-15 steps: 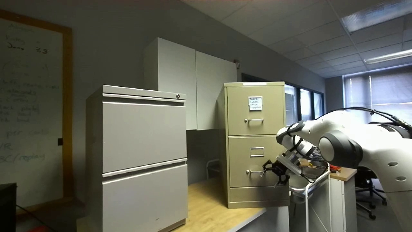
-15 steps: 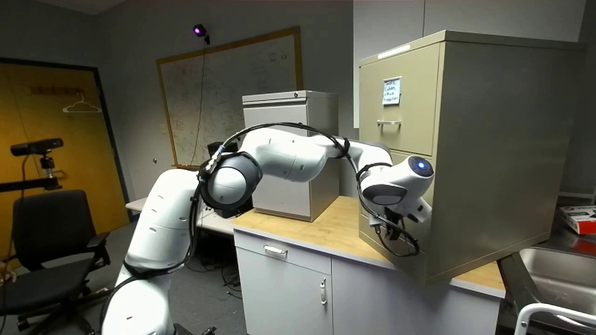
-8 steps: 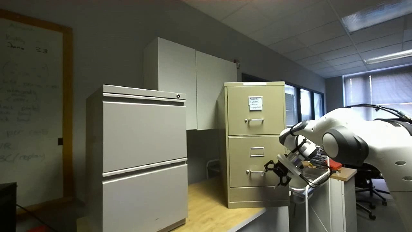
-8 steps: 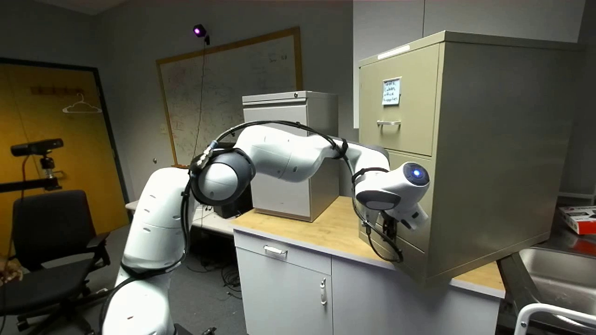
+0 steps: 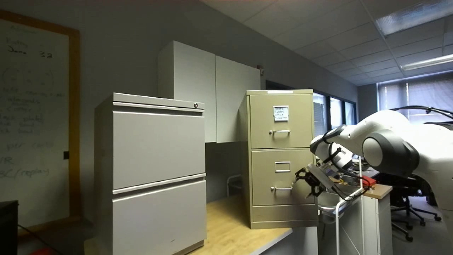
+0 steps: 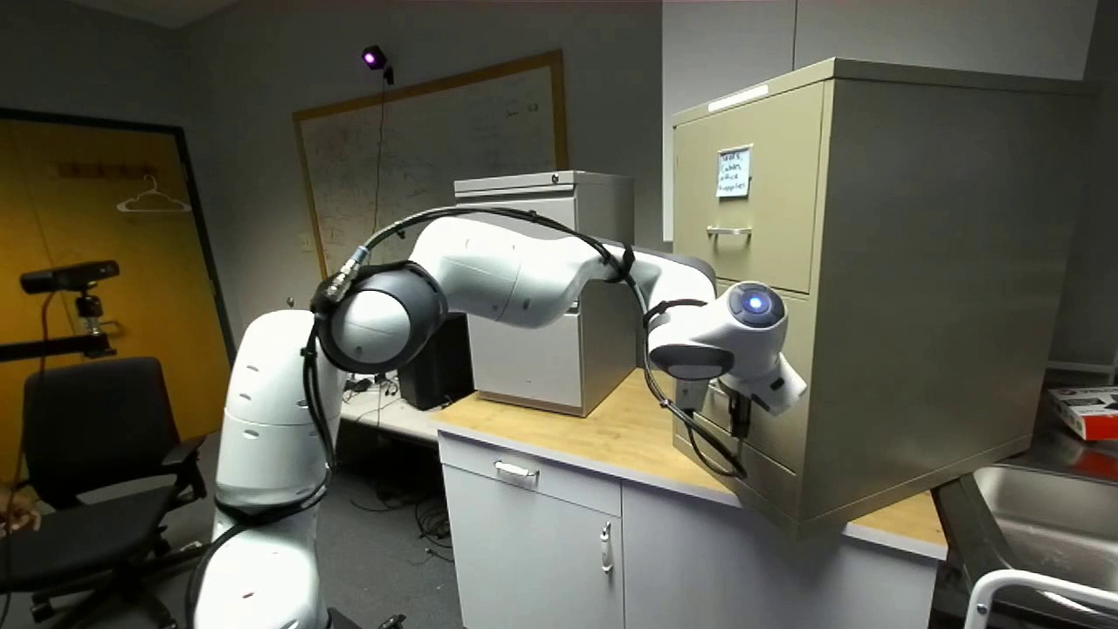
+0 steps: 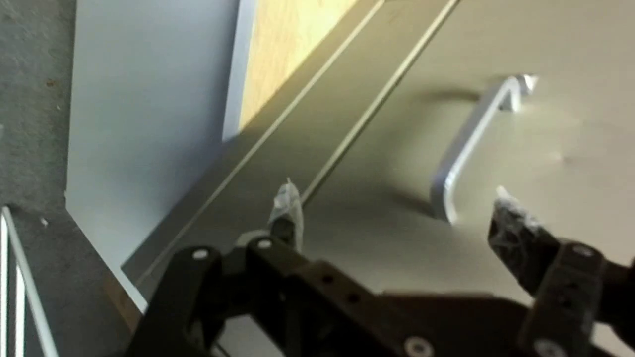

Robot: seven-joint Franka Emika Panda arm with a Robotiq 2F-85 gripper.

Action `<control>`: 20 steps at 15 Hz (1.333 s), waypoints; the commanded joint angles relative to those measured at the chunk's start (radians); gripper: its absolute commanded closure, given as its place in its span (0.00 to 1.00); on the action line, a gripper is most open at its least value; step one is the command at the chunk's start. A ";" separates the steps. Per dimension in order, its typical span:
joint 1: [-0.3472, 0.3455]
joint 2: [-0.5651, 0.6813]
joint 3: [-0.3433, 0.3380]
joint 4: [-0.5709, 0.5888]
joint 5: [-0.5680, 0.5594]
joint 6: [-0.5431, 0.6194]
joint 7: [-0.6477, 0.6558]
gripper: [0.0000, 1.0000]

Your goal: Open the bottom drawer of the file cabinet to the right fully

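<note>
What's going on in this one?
A robot arm has its end effector in front of the bottom drawer of the tan file cabinet. The end effector is open close to the drawer's handle but is not gripping it. The bottom drawer looks shut, its front flush with the cabinet, and the top drawer looks shut too. A grey cabinet stands apart, untouched. Likely the arm is there to pull the bottom drawer open.
</note>
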 commanded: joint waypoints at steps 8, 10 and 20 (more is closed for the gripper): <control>0.033 -0.046 -0.016 0.060 0.082 0.158 0.020 0.00; 0.038 -0.034 -0.013 0.059 0.106 0.156 0.017 0.00; 0.065 0.011 0.012 0.006 0.213 0.153 -0.032 0.00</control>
